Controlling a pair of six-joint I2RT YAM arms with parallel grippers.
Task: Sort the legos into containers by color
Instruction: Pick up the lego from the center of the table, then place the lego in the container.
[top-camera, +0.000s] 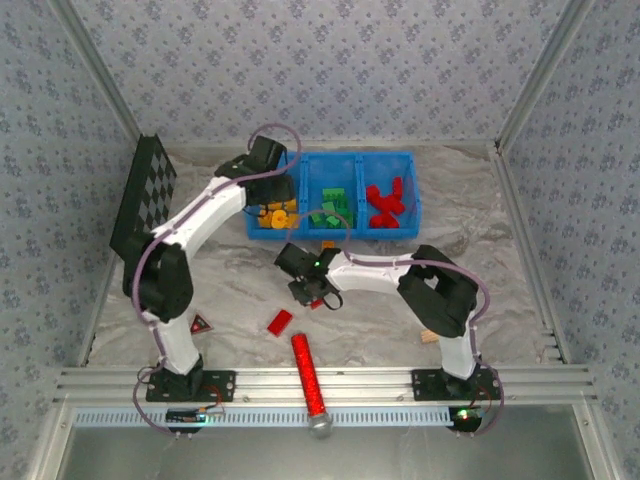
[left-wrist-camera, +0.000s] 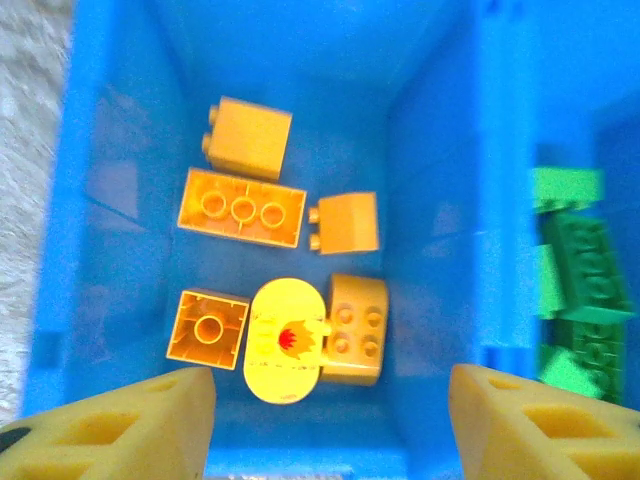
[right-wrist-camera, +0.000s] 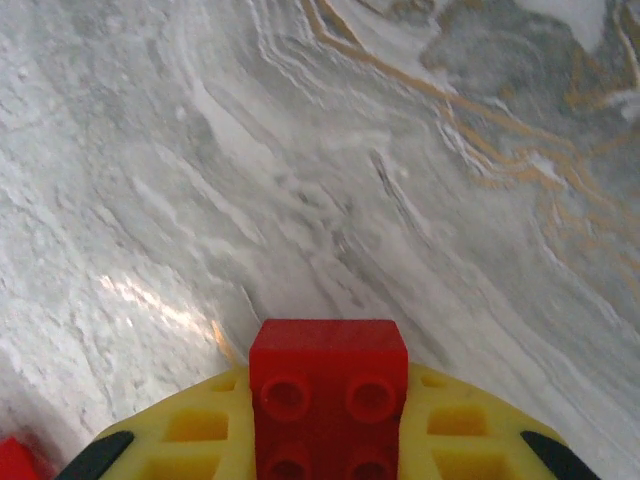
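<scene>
While my right tool (right-wrist-camera: 328, 445) clamps a small red plastic lego brick (right-wrist-camera: 328, 360) over the marbled worktop (right-wrist-camera: 300, 150), I judge it light, stiff, slick: flat sides grip best; left tool (left-wrist-camera: 330, 425) gapes empty above the blue bin's yellow compartment (left-wrist-camera: 110, 110).

Glossy plastic legos (left-wrist-camera: 242, 208), marbled table (right-wrist-camera: 330, 170)

the bin (top-camera: 345, 153) sits at the back of the table (top-camera: 470, 250), three compartments side by side, bricks (left-wrist-camera: 240, 208) in each. the left gripper (left-wrist-camera: 335, 420) hangs above the leftmost one. in front of the bin the right gripper (right-wrist-camera: 328, 440) holds a brick (right-wrist-camera: 328, 350). nearer, to its left, lies a loose brick (top-camera: 279, 321); nearer still, the cylinder (top-camera: 308, 375) crosses the front rail (top-camera: 120, 380).
</scene>
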